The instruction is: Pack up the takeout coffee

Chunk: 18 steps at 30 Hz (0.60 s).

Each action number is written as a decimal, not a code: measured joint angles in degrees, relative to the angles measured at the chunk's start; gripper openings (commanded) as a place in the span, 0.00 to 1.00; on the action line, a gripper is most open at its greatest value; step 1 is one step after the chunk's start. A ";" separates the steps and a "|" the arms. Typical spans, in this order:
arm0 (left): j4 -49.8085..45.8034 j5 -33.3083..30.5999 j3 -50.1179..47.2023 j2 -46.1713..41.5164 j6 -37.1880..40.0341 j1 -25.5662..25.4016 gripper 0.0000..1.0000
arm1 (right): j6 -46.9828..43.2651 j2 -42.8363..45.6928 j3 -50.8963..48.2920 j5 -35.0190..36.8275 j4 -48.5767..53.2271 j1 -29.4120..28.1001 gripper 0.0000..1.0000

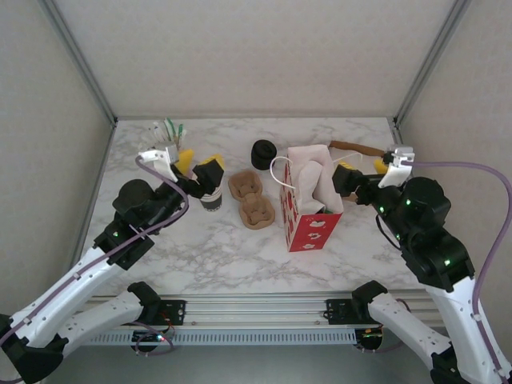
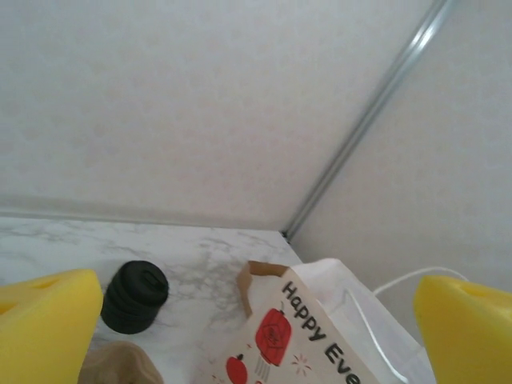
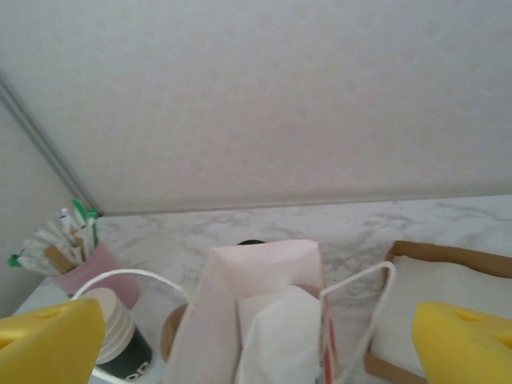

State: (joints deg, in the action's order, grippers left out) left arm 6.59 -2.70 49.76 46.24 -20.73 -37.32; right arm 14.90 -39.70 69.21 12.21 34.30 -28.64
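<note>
The takeout coffee is out of view. A red-and-white paper bag (image 1: 308,204) stands open at mid-table, stuffed with white tissue (image 3: 280,336). My left gripper (image 1: 200,166) hovers open well above a stack of nested cups (image 1: 210,200) left of the bag, its yellow pads (image 2: 44,320) wide apart with nothing between them. My right gripper (image 1: 362,172) is open too, close to the bag's right side and above its top. From the right wrist, the bag (image 3: 264,304) sits straight ahead, between yellow fingers (image 3: 468,344) that hold nothing.
A black stack of spare lids (image 1: 263,154) stands behind the bag. A brown pulp cup carrier lies between cups and bag. A pink holder of sticks and sachets (image 1: 168,136) is at back left. A brown tray (image 1: 356,148) of napkins sits back right.
</note>
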 measured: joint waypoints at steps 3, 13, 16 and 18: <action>-0.74 -4.24 0.00 0.00 -0.04 0.00 1.00 | 0.33 0.22 -0.02 4.13 1.57 0.00 0.99; -7.91 -15.47 -0.31 1.79 -1.44 6.64 1.00 | 1.86 -5.25 1.22 13.16 10.16 1.99 0.99; -9.35 -15.10 -0.57 3.02 -2.01 12.00 1.00 | 2.64 -7.26 1.29 13.07 11.50 6.67 0.99; -9.81 -14.64 -1.42 3.63 -2.36 14.95 1.00 | 3.13 -7.67 1.27 11.58 12.15 11.50 0.99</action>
State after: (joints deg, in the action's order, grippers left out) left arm -3.22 -17.34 48.34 49.87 -23.09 -22.37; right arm 18.02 -47.37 70.48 23.79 46.46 -17.15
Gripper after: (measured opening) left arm 0.995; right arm 0.987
